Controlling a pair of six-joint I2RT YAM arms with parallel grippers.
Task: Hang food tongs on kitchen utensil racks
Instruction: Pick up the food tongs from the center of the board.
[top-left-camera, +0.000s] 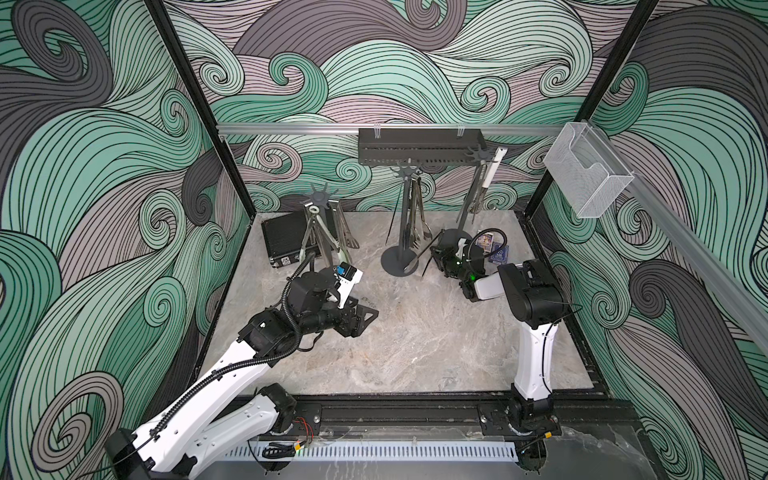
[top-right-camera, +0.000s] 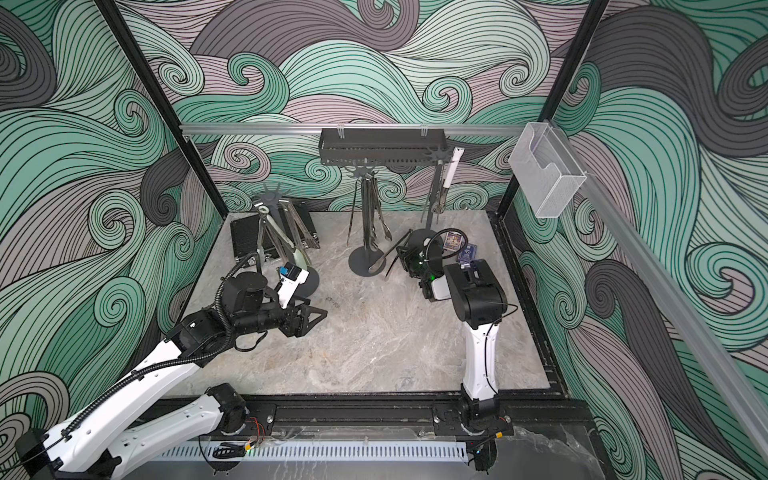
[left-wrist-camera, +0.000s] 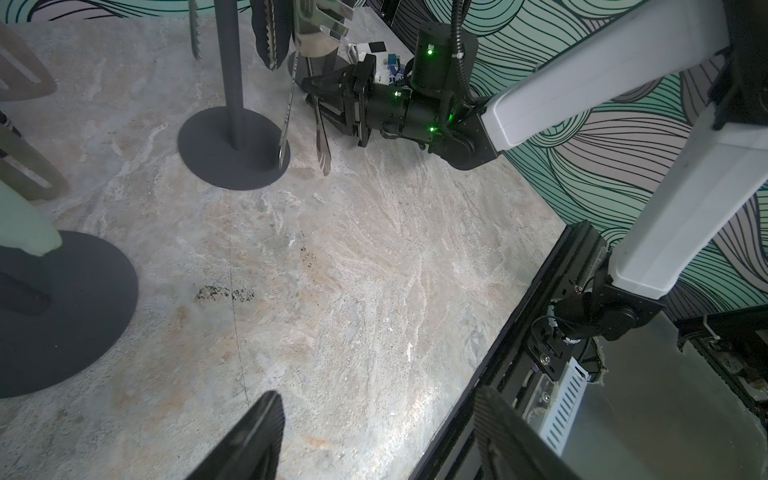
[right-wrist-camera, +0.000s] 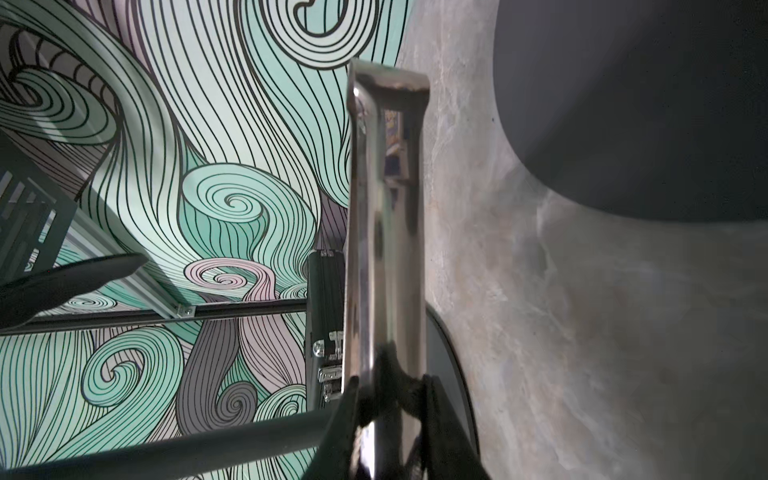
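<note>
Bimanual cell on a marble-patterned table (top-left-camera: 415, 345), read from front to back

Nearest, the left gripper (top-left-camera: 362, 319) hovers well above bare table. Its jaws are spread wide with nothing between them, and in the left wrist view its dark fingers (left-wrist-camera: 253, 436) frame only the tabletop.

Further in, the right gripper (top-left-camera: 435, 254) is clamped on a pair of steel tongs (top-left-camera: 415, 259). The right wrist view shows their polished band pinched between the fingertips (right-wrist-camera: 436, 399). The two arms of the pair splay toward the middle rack (top-left-camera: 402, 232), with one tip over the rim of its disc foot (left-wrist-camera: 232, 166) and the other over the table; whether either tip touches cannot be told.

Beyond stand three utensil racks:
- The left rack (top-left-camera: 320, 198) holds several pairs, among them the pale-green-tipped tongs (left-wrist-camera: 25, 232).
- The middle rack carries a cluster of hanging steel tongs (top-left-camera: 417, 216).
- The right rack (top-left-camera: 468, 199) bears the white-handled tongs (top-left-camera: 491, 174).

A black case (top-left-camera: 286, 237) lies behind the left rack, and small card boxes (top-left-camera: 496, 249) sit near the right rack.

Farthest back, a black slotted shelf (top-left-camera: 419, 145) hangs on the rear rail, and a mesh basket (top-left-camera: 586, 178) on the side rail
</note>
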